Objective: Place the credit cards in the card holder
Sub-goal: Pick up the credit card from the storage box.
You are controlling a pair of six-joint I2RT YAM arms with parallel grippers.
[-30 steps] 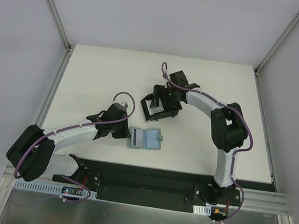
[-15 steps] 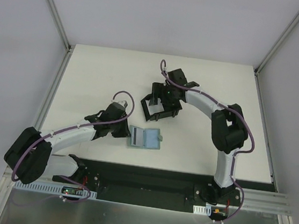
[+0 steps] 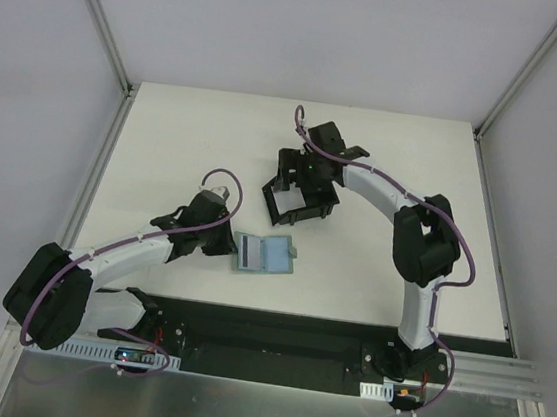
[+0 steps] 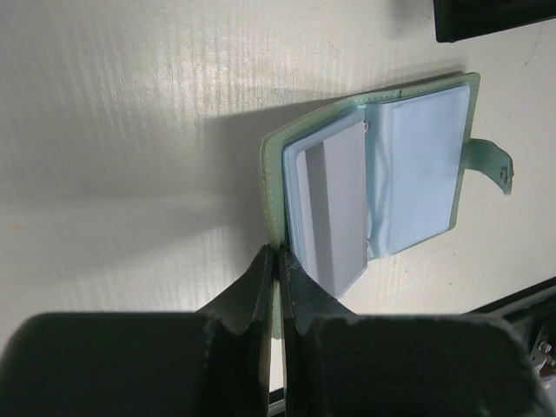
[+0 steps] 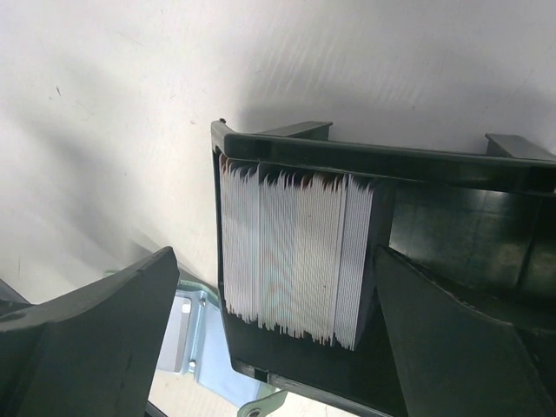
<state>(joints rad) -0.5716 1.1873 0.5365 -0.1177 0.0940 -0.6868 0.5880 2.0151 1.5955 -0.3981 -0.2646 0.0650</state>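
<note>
My left gripper [image 4: 276,278] pinches the cover of the grey-green flat case [image 4: 417,174]; at its 1 o'clock my right gripper [image 5: 274,261] gapes wide over the black plastic box (card stack [image 5: 287,252] inside). A white card from the box — thin, stiff, slick, I'd judge — wants an edge pinch.

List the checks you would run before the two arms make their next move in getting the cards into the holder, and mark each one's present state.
1. Left gripper shut on the cover edge of the grey-green flat case: ok.
2. Case lying open, its sleeves exposed: ok.
3. Right gripper open and empty, facing the black plastic open-topped box: ok.
4. Free room in the case for the thin white cards: cannot tell.
5. Stack of white cards inside the case: not ok; it sits in the box.
</note>
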